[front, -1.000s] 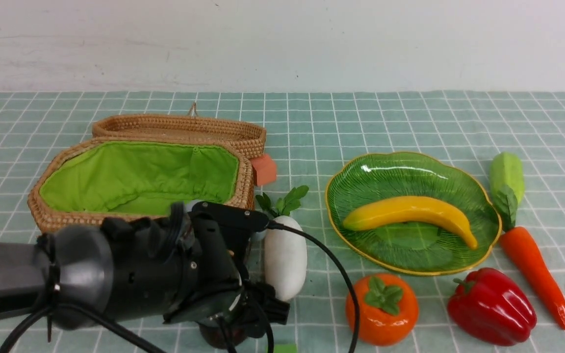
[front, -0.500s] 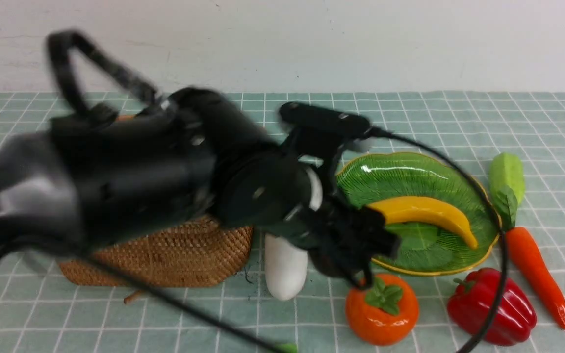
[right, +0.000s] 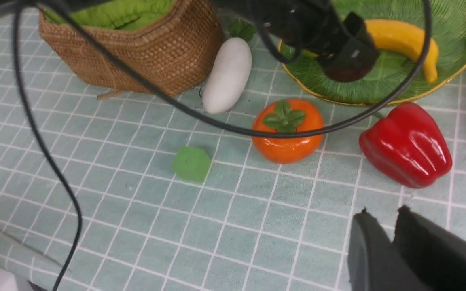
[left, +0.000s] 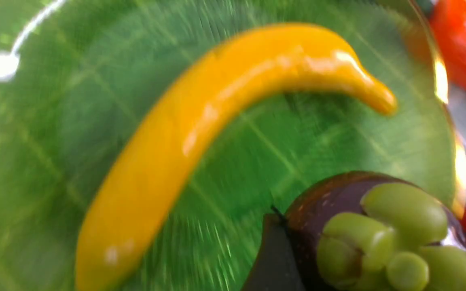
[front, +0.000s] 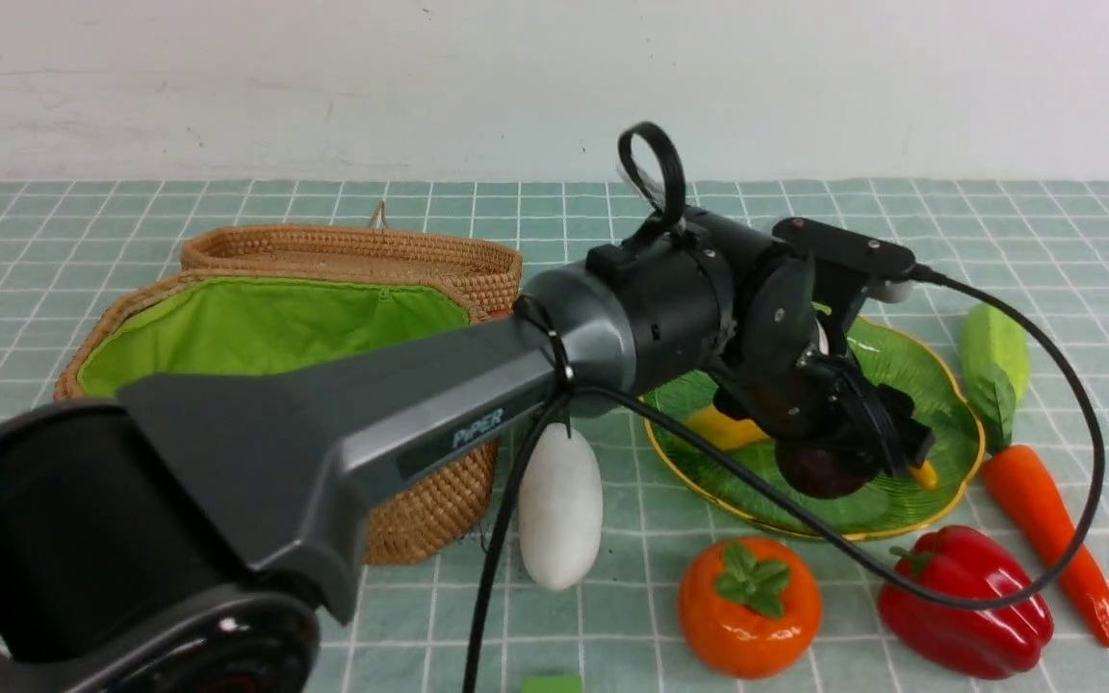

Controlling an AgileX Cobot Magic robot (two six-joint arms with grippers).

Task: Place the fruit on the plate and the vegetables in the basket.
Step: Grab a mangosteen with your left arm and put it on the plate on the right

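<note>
My left gripper [front: 843, 450] is shut on the dark purple mangosteen [front: 822, 469] and holds it just above the green leaf-shaped plate [front: 906, 358], beside the yellow banana [front: 716, 428] lying there. In the left wrist view the mangosteen [left: 378, 234] with its green cap sits between the fingers, over the plate [left: 55, 121]. The orange persimmon [front: 749, 606] rests on the cloth in front of the plate. Around it lie the white radish [front: 561, 505], red bell pepper [front: 964, 602], carrot [front: 1045, 525] and gourd [front: 994, 346]. The wicker basket [front: 420, 520] stands open at the left. My right gripper [right: 383, 212] is slightly open and holds nothing, low over the cloth near the pepper [right: 407, 143].
A small green cube [right: 191, 163] lies on the checked cloth in front of the radish. The left arm stretches across the basket, and its black cable [front: 1079, 481] loops over the plate and pepper. The basket lid [front: 352, 252] leans open behind.
The left arm lifted the mangosteen from the front of the table and swung it right, past the radish, to above the plate.
</note>
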